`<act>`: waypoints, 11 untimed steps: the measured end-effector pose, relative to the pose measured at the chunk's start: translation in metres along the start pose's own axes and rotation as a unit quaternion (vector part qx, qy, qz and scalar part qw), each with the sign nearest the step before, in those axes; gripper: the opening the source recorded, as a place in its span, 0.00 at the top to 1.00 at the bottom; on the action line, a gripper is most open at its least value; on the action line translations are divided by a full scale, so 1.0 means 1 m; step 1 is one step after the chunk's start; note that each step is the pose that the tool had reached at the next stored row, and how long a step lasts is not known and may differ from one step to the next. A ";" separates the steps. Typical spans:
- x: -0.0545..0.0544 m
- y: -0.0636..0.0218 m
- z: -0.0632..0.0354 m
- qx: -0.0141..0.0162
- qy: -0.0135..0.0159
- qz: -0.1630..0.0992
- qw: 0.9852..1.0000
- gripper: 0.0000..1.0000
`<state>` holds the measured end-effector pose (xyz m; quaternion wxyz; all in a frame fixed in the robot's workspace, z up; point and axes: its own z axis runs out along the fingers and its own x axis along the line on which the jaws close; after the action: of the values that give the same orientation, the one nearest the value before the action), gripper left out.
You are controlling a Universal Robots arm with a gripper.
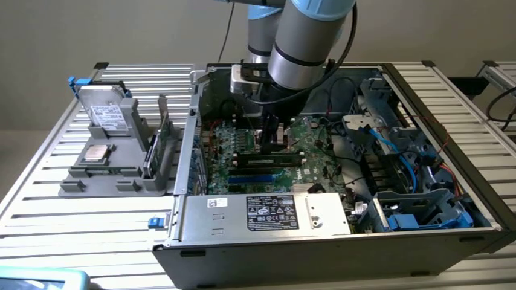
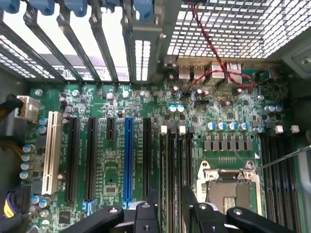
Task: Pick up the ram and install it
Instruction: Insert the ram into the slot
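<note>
— Where do we put the arm in this one?

— We see it reaching down into the open computer case [image 1: 322, 260], which sits on the slatted surface [image 1: 81, 223]. The claw [image 1: 274, 145] hangs over the green motherboard [image 1: 234, 145], right above the memory slots [image 1: 258, 178].

— And the ram?

— We make out the ram [image 1: 270, 161] standing on its long edge along those slots, just beneath the claw, with its pale label facing the exterior camera. We cannot tell whether it is fully latched.

— Is the claw gripping it?

— We read the claw as spread apart. In the wrist view, the claw [image 2: 170, 194] shows two dark fingers [image 2: 151, 208] with a gap between them, and the black memory slots [image 2: 177, 160] run through that gap. We cannot tell whether either finger touches the stick.

— Anything else for the caption?

— At the exterior view's left, right beside the case, a grey holder [image 1: 105, 175] carries a metal drive [image 1: 105, 112] and an upright green card [image 1: 165, 142]. The wrist view shows a blue slot [image 2: 128, 160] and the processor socket [image 2: 228, 187] flanking the memory slots.
</note>
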<state>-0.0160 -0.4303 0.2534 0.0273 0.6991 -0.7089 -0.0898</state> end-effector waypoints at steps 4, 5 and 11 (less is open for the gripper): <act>-0.001 0.0015 -0.0085 0.002 0.000 0.000 1.000 0.67; -0.001 0.0016 -0.0092 0.007 0.000 -0.001 1.000 0.67; -0.002 0.0019 -0.0094 0.058 0.001 -0.005 0.998 0.67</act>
<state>-0.0162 -0.4290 0.2631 -0.0129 0.7031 -0.7094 -0.0486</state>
